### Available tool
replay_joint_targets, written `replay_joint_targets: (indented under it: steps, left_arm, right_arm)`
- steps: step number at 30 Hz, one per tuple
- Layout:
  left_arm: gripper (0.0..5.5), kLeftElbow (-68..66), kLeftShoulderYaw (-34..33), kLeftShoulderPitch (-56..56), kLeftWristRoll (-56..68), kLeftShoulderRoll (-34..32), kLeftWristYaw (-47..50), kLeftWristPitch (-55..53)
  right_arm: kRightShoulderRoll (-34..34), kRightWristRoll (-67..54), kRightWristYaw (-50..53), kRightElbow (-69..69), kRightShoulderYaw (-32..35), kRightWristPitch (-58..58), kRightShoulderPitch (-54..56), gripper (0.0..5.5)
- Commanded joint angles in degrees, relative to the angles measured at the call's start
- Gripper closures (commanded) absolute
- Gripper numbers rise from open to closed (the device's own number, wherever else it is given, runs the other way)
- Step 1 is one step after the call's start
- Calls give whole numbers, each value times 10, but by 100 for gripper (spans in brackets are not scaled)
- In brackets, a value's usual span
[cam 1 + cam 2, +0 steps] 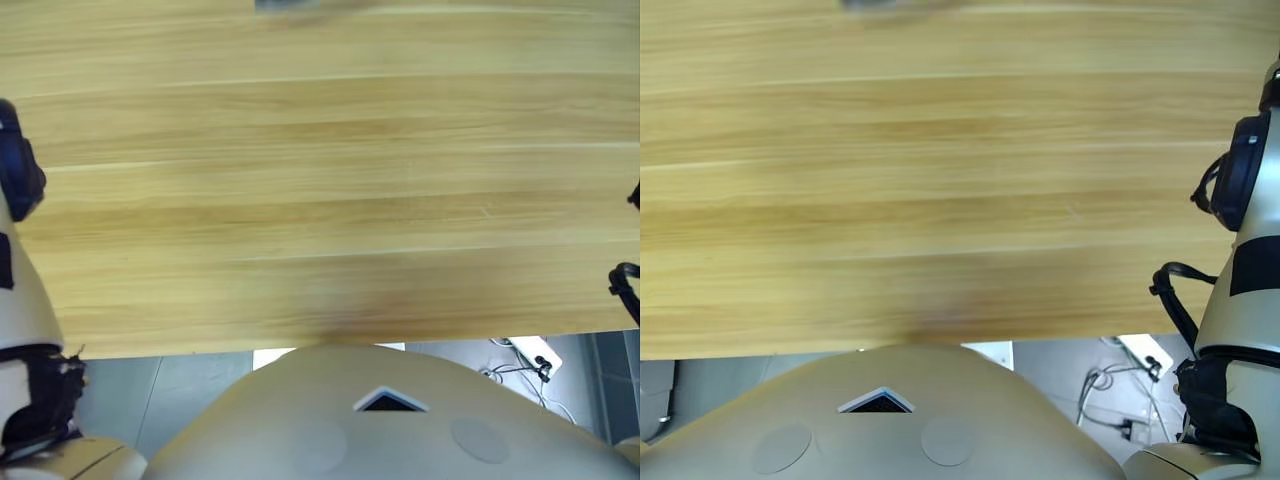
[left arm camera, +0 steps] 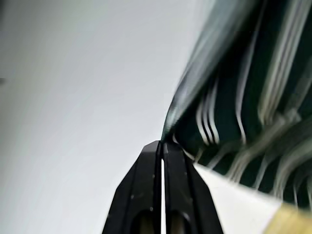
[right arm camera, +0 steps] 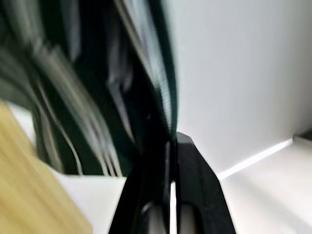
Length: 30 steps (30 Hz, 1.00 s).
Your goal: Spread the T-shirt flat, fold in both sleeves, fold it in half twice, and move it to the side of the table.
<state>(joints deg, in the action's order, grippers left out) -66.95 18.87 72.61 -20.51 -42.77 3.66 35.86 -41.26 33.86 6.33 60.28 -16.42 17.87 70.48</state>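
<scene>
Left eye view: the wooden table (image 1: 300, 200) spans the frame in pale lengthwise planks. A blurred dark object (image 1: 285, 4) is cut off at the far edge and cannot be identified. Grey floor (image 1: 200, 385) lies below the near edge, with loose cables (image 1: 520, 372) at the right.

Right eye view: the same tabletop, floor and cables appear.

Left wrist view: the left gripper (image 2: 162, 145) has its black fingers pressed together, leaving a hairline slit, and pinches an edge of the T-shirt (image 2: 243, 97). The dark green, white-striped fabric hangs just beyond the tips, blurred by motion, against a plain pale wall (image 2: 73, 97).

Right wrist view: the right gripper (image 3: 171, 144) is likewise closed on the fabric edge. The cloth is heavily smeared, so its folds cannot be made out. A corner of the table lies beneath it.
</scene>
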Motion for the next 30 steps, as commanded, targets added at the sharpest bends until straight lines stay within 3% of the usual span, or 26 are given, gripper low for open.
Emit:
replay_joint_targets:
  steps: [1, 5, 8, 11, 16, 22, 30]
  left_arm:
    - [548, -14, -12, -125, -11, 6, 40, 69]
    - [548, -5, 5, -223, -28, 25, 15, 122]
    - [548, -3, 39, -295, -62, 44, -26, 154]
    - [548, 7, 74, -370, -93, 60, -53, 184]
    - [548, 40, 103, -429, -142, 66, -40, 192]
    - [548, 119, 106, -520, -88, 10, -148, 258]
    - [548, 326, 93, -647, -65, -69, -244, 178]
  right_arm:
    - [-8, -9, 33, -4, 7, 28, -100, 550]
    - [7, -26, -11, -80, 0, 70, -190, 550]
    - [9, -42, -104, -169, -25, 109, -291, 550]
    - [-16, -69, -223, -249, -73, 172, -420, 550]
    - [-64, -101, -332, -276, -75, 185, -555, 550]
    - [-97, -119, -373, -285, -61, 178, -621, 550]
    - [-124, -164, -408, -377, -36, 181, -696, 550]
